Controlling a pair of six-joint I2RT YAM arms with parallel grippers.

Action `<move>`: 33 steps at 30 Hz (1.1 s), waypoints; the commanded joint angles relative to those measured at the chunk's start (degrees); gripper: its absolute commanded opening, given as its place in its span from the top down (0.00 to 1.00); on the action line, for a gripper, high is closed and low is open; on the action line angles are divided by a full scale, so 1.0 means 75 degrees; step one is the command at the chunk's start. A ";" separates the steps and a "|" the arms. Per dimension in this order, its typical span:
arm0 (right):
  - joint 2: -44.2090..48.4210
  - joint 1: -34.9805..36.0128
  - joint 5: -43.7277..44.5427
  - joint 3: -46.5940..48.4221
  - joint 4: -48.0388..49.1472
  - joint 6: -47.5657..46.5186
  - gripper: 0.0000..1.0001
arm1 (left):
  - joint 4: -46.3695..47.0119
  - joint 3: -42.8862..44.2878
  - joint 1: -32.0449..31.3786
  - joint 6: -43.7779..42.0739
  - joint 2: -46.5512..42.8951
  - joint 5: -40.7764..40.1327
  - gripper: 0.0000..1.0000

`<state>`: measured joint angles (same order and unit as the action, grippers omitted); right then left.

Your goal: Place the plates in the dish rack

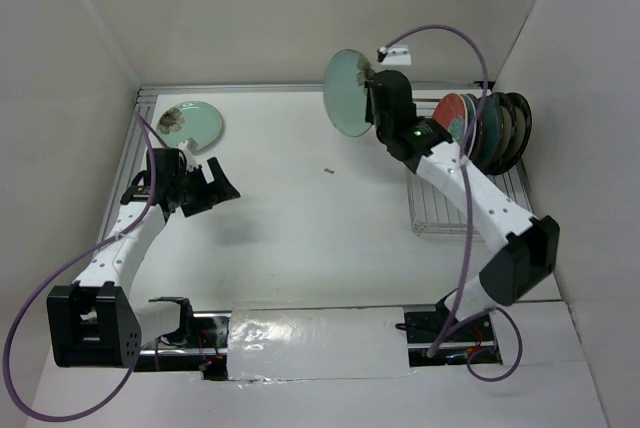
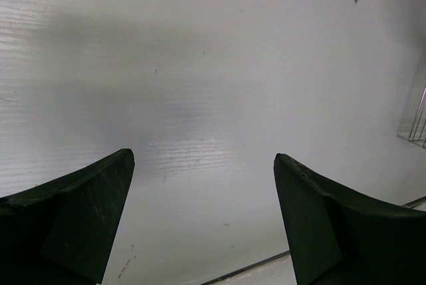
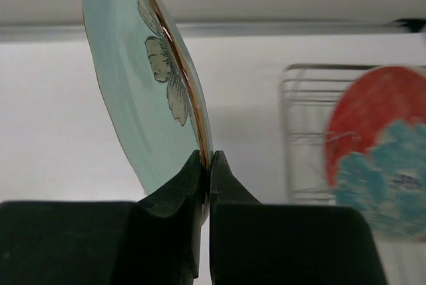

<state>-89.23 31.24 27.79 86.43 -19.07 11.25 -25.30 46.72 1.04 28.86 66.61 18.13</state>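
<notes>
My right gripper (image 1: 372, 108) is shut on the rim of a pale mint plate (image 1: 346, 92) and holds it on edge above the table, left of the dish rack (image 1: 448, 203). In the right wrist view the mint plate (image 3: 140, 78) with its dark flower rises from my shut gripper (image 3: 209, 160). Several plates stand in the rack's far end, a red one with blue flowers (image 1: 452, 114) in front of dark teal ones (image 1: 505, 130). Another mint plate (image 1: 187, 122) lies flat at the far left. My left gripper (image 1: 214, 186) is open and empty over bare table (image 2: 200, 98).
The silver rack's near half (image 1: 440, 210) holds nothing. A small dark speck (image 1: 329, 171) lies mid-table. Walls close in on the left, back and right. A taped strip (image 1: 320, 333) runs along the near edge between the arm bases.
</notes>
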 commanded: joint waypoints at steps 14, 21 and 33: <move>0.2300 -0.1727 0.2858 -0.2522 0.2821 -0.2576 1.00 | 0.0151 0.0134 -0.0021 0.0054 0.0119 0.0137 0.01; 0.2452 -0.2734 0.2003 -0.2794 0.3187 -0.2765 1.00 | 0.0151 0.0134 -0.0021 0.0054 0.0119 0.0137 0.01; 0.1831 -0.3135 0.1417 -0.3122 0.3118 -0.2450 1.00 | 0.0151 0.0134 -0.0021 0.0054 0.0259 0.0137 0.01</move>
<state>-76.25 8.36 38.59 62.30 -4.86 -8.80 -25.28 46.72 1.04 28.86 67.85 18.22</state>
